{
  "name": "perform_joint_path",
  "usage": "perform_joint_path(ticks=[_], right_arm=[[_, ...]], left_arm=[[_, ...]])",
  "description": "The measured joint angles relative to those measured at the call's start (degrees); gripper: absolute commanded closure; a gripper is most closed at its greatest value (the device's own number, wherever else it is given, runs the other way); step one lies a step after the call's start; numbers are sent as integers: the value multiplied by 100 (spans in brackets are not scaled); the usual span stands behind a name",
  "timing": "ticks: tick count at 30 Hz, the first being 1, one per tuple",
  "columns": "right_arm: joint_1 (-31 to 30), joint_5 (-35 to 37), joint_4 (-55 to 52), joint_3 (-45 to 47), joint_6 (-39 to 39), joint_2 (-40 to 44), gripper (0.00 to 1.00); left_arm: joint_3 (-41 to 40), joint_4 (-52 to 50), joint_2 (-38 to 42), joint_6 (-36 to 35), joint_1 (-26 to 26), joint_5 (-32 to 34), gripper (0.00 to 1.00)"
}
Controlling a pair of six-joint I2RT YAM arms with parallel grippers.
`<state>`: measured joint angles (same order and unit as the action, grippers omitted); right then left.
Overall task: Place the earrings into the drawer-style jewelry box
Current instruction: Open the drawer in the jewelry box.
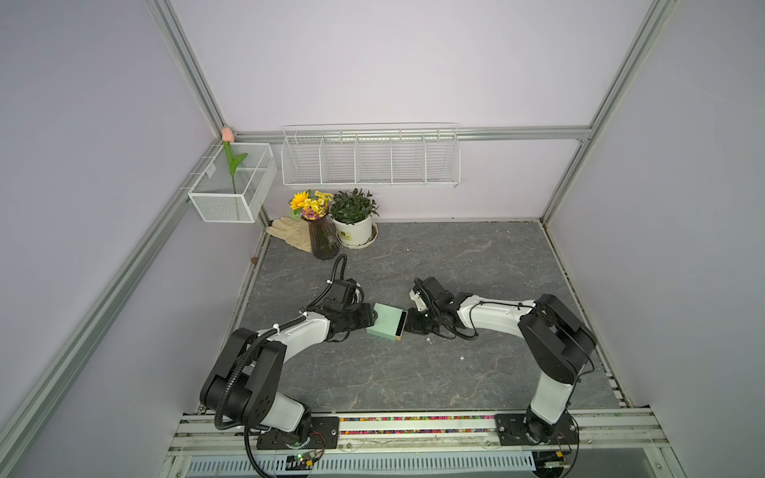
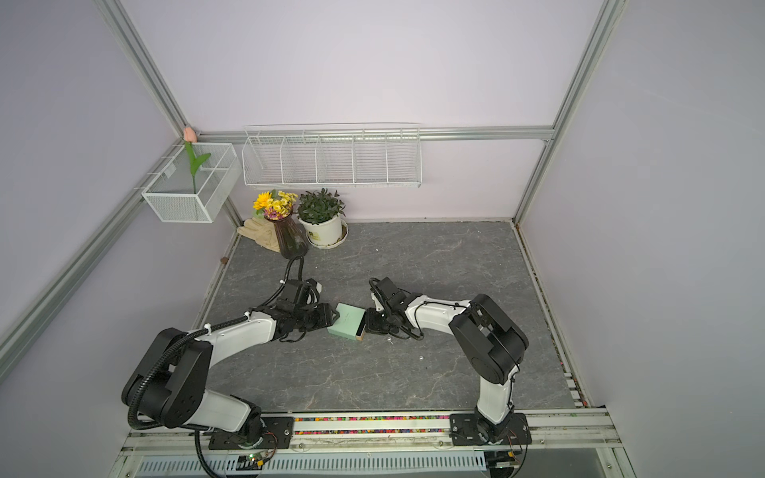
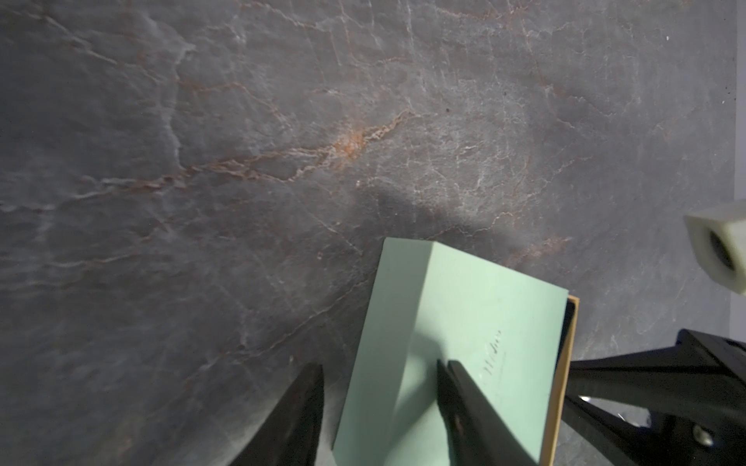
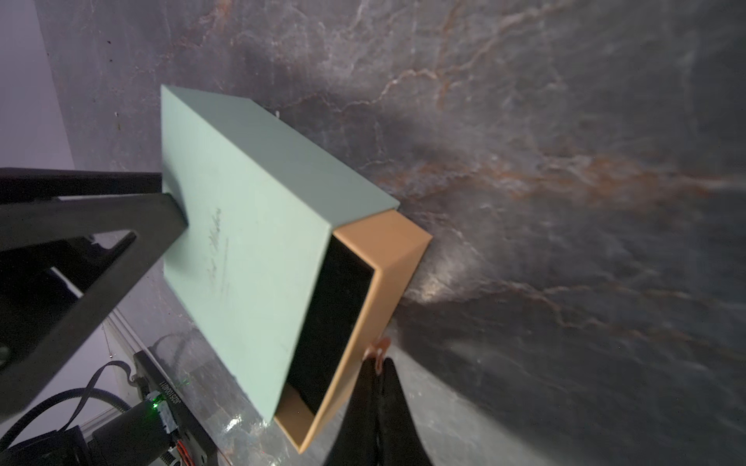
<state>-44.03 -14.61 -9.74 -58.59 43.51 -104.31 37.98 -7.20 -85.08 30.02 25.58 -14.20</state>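
Right tool [image 4: 378, 362] pinches the pull tab [image 4: 380, 347]; left tool [image 3: 379, 363] straddles the jewelry box [image 3: 484, 314], grip unclear, tray [image 4: 388, 274] mostly hidden.

You have the mint-green drawer-style jewelry box [image 1: 384, 325] mid-frame, tan tray [image 4: 387, 274] partly out; both earrings [image 1: 428, 340] lie loose just lower right.

The left gripper [image 3: 379, 365] and right gripper [image 4: 378, 363] have matt black plastic fingers [image 3: 472, 411]. Between the left fingers, the jewelry box [image 4: 242, 226] is smooth matt green card; its tray [image 4: 387, 258] is tan card. Near the right fingers, the earrings [image 1: 428, 340] shine. The table [image 3: 242, 121] looks like grey stone.
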Motion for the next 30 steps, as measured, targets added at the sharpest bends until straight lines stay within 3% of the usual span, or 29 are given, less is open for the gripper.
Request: perform_joint_path(ticks=[30], right_arm=[[393,310,-258,507,-4,509,93]], left_arm=[[0,-48,76,129,28,413,51]])
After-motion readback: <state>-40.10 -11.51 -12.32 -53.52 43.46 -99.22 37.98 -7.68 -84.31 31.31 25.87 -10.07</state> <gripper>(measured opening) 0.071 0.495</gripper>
